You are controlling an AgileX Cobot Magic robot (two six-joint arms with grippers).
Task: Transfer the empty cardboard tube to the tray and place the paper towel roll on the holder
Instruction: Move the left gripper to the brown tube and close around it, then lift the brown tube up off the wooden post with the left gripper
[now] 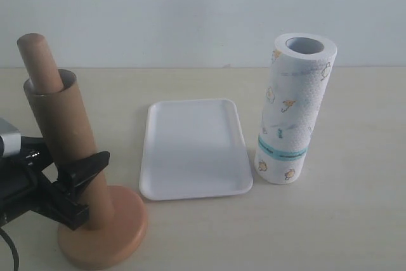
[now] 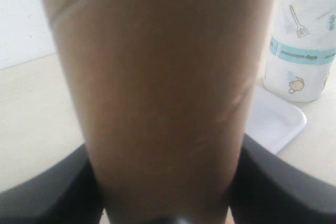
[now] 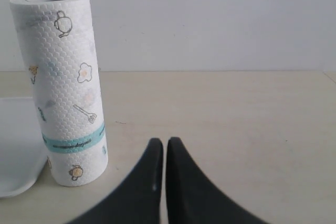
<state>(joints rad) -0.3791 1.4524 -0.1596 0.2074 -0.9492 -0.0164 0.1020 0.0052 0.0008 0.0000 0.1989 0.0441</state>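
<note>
Brown cardboard, the empty cardboard tube [image 1: 60, 131] is sleeved over the dowel of the holder [image 1: 120, 226] at the left of the exterior view. Its long axis is near upright, and its open upper end leans toward the left of that view with the round dowel tip sticking out of it. The left gripper [image 1: 85, 185] clamps the tube low down, one black finger [image 2: 47, 192] on each side of the brown wall; beneath the fingers the tube itself runs down to the disc base. The tray [image 1: 190, 144] lies flat just beside the base, long side running away from the camera. The paper towel roll [image 1: 293, 112] stands upright at the tray's right side, hollow core facing up, teal band near the bottom. The right gripper [image 3: 164, 142] hangs near the roll with its fingers pressed together on nothing.
</note>
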